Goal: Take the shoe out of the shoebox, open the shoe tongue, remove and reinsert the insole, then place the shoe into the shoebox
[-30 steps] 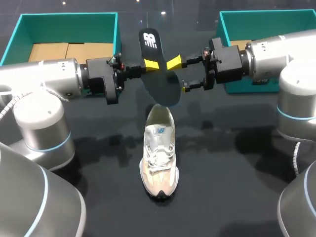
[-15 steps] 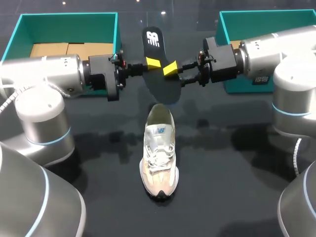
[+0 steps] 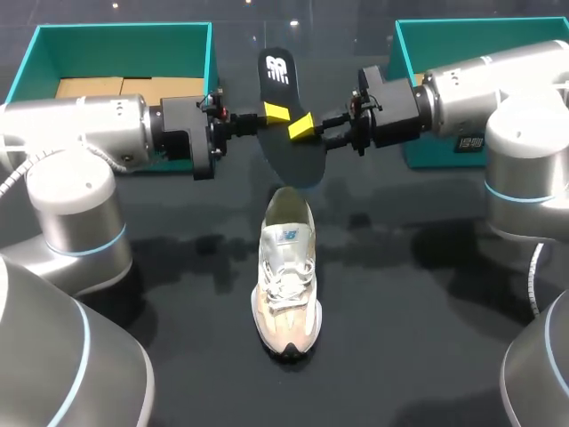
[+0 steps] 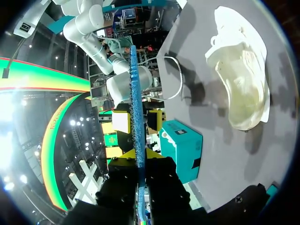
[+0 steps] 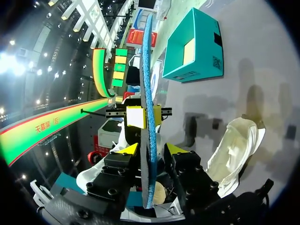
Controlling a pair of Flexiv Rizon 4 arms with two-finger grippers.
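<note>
I count one insole (image 3: 289,160), held flat in the air over the table's far middle. My left gripper (image 3: 271,114) is clamped on it, and my right gripper (image 3: 307,129) straddles it with its jaws narrow and a slit of gap on one side. One shoe (image 3: 287,276) stands mid-table, toe toward the near edge, and there are two boxes: a left box (image 3: 124,40) and a right box (image 3: 471,36) at the far corners.

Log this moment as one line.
left gripper: shut on insole | right gripper: open, astride insole | shoe: upright on table
</note>
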